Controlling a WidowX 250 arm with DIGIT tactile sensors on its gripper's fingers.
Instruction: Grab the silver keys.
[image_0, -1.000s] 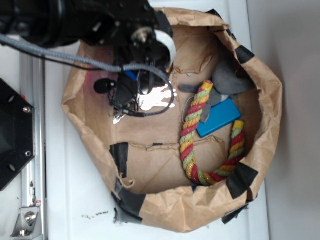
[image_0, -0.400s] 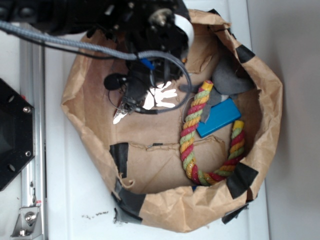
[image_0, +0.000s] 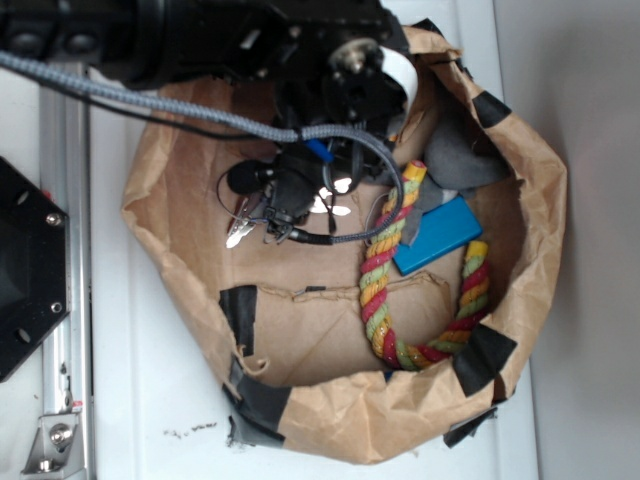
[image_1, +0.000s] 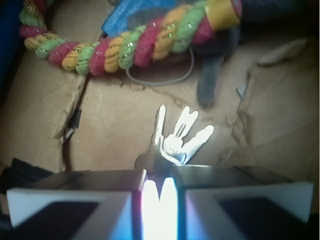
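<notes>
The black robot gripper (image_1: 158, 192), fingers pressed nearly together, hovers over the small shiny silver metal keys (image_1: 177, 136) on the brown paper bag floor (image_1: 115, 125); light, hard, slippery, best held by the heads

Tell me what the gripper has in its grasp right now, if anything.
The gripper is empty, just above the silver keys; the blades fan out free on the paper.
</notes>
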